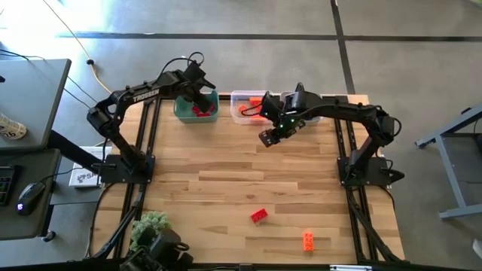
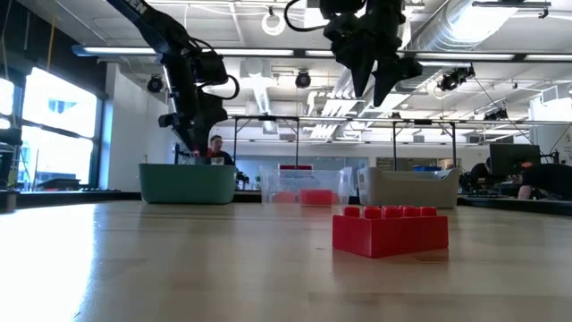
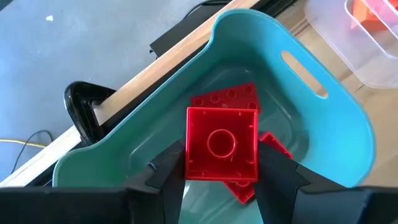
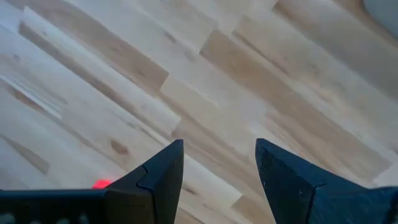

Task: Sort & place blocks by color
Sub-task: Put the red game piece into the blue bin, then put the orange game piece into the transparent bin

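My left gripper [image 1: 197,96] hangs over the green bin [image 1: 181,111] at the table's far edge, shut on a red block [image 3: 222,144] whose hollow underside faces the wrist camera. More red blocks [image 3: 231,98] lie on the bin's floor. My right gripper [image 1: 269,136] stands open above bare wood near the table's middle, nothing between its fingers [image 4: 163,171]. A red block [image 1: 259,216] and an orange block [image 1: 308,240] rest flat on the table near the front edge. Orange blocks [image 1: 252,108] lie in the clear bin [image 1: 239,96]. My left gripper has the red block's two opposite side walls [image 3: 189,149] between its two fingers [image 3: 166,177]. The fingers slant steeply down from above. The block is lifted clear, above the bin's inside, studs pointing down.
A grey bin [image 2: 411,188] stands to the right of the clear bin at the far edge, mostly under my right arm in the high view. A fuzzy green ball [image 1: 148,224] sits at the near left corner. Bare wood lies between the bins and the loose blocks.
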Robot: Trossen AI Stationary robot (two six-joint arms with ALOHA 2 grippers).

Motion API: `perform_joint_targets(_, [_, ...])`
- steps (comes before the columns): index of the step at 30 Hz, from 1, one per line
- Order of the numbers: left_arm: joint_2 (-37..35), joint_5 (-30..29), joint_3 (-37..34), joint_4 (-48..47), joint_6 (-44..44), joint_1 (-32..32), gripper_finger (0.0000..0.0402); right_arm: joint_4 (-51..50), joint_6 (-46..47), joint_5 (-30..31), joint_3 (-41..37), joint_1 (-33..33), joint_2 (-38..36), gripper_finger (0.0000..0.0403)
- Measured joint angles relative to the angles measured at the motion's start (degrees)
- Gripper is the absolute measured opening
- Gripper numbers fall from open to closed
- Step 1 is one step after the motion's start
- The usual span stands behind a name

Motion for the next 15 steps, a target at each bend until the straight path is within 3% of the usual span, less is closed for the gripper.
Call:
perform_joint_targets(7, [0.0, 0.0, 0.0, -1.3, 1.6, 0.0, 0.0152, -5.3, 3.7, -0.8, 0.0, 5.3, 0.0, 0.0188])
perform_joint_targets(15, [0.0, 1.4, 0.0, -1.3, 0.8, -0.2, 0.0204, -6.5, 13.8, -0.9, 0.0, 13.0, 0.0, 0.0188])
